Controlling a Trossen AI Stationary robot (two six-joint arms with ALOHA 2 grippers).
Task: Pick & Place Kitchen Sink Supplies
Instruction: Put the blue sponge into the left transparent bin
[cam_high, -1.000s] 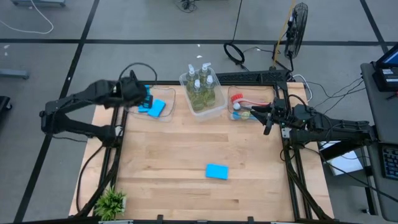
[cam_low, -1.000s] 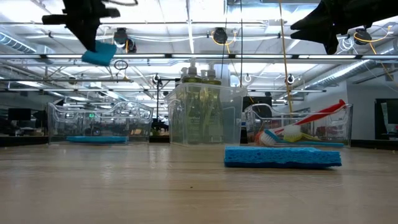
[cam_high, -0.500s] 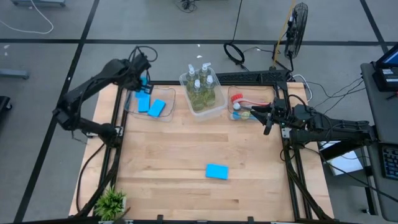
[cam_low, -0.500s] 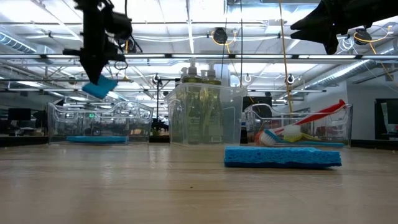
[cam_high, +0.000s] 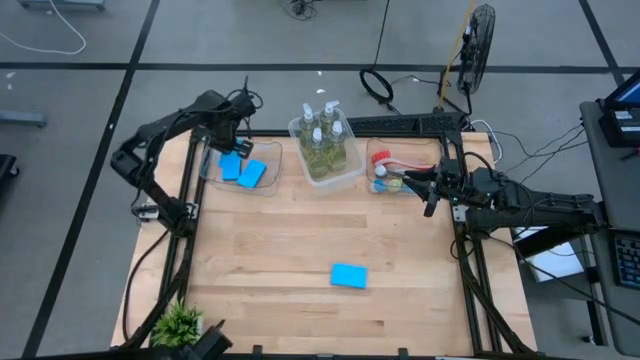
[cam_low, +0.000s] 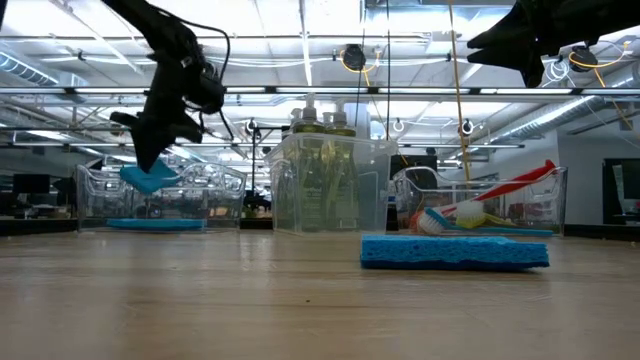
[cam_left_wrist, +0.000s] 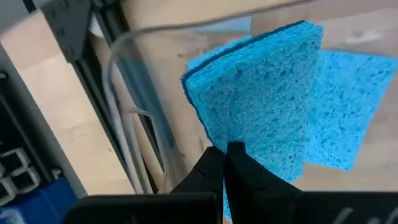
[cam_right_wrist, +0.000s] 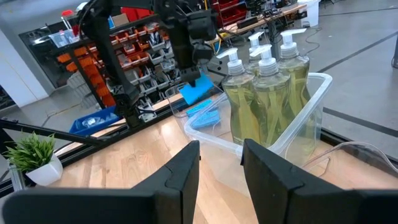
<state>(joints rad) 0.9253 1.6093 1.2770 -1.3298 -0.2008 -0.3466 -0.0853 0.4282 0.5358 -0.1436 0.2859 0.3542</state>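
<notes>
No readable writing; pale wood table, workshop shelving behind. Left gripper grasps a sponge over the far-left bin; right gripper released

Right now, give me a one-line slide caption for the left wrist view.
Left gripper shut on a flat blue rectangular sponge, held over a clear plastic bin holding another blue sponge.

Three bins are being kept along the table's far edge; one sponge is lying alone nearer the front, plant at front-left corner.
</notes>
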